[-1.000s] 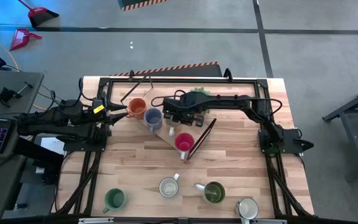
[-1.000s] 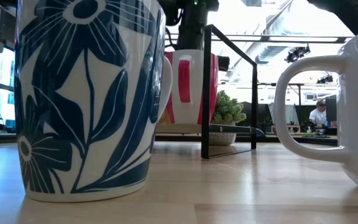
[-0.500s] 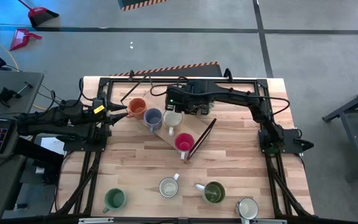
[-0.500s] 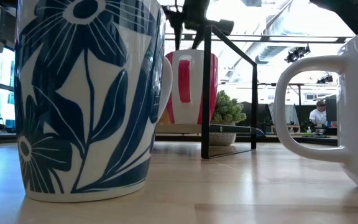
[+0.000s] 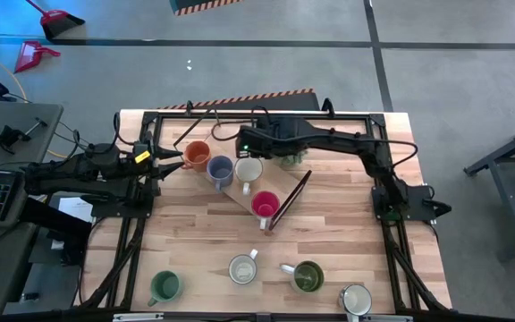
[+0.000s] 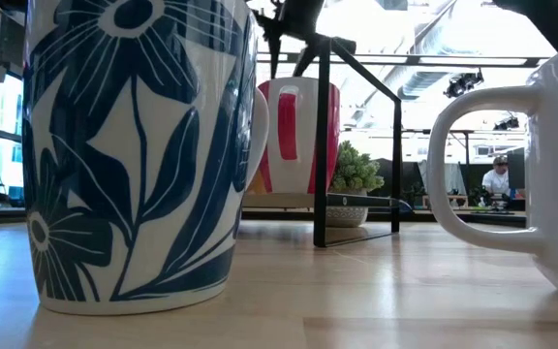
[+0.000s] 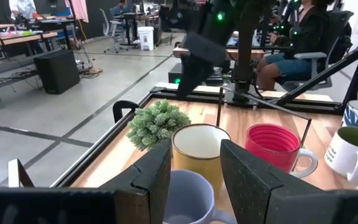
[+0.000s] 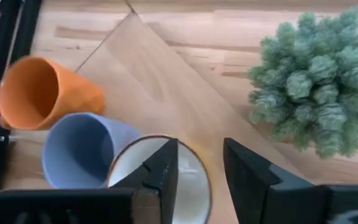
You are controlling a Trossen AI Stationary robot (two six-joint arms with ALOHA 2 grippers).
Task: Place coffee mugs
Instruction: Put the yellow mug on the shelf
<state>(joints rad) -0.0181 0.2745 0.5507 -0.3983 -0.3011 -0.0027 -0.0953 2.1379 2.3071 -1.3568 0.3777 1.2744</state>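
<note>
Mugs in the high view: orange mug (image 5: pixel 197 156), blue-grey mug (image 5: pixel 220 170) and cream mug (image 5: pixel 249 169) sat in a row on the light board (image 5: pixel 280 185) at the table's far side, with the red-pink mug (image 5: pixel 264 206) just in front of them. Bright green mug (image 5: pixel 164 286), a white mug (image 5: pixel 242 268), dark olive mug (image 5: pixel 308 276) and another white mug (image 5: pixel 356 299) stood along the near edge. Right gripper (image 5: pixel 250 147) hung over the far side just beyond the cream mug. Left gripper (image 5: pixel 175 160) sat at the orange mug (whether it touched it, can't tell).

Low view: a blue-flowered white mug (image 6: pixel 134 145) filled the foreground, a white mug's handle (image 6: pixel 497 165) showed on the other side, the red-pink mug (image 6: pixel 296 136) and potted plant (image 6: pixel 352 179) behind.

Left wrist view: fingers (image 7: pixel 157 180) were spread apart and held nothing, with the blue-grey mug (image 7: pixel 188 196) between them and the cream mug (image 7: pixel 201 146), red-pink mug (image 7: pixel 272 144) and plant (image 7: pixel 157 122) beyond.

Right wrist view: fingers (image 8: pixel 163 168) stood apart, empty, above the cream mug's rim (image 8: pixel 194 186); the orange mug (image 8: pixel 45 93) and blue-grey mug (image 8: pixel 82 155) were beside it, the plant (image 8: pixel 316 87) off across the board.
</note>
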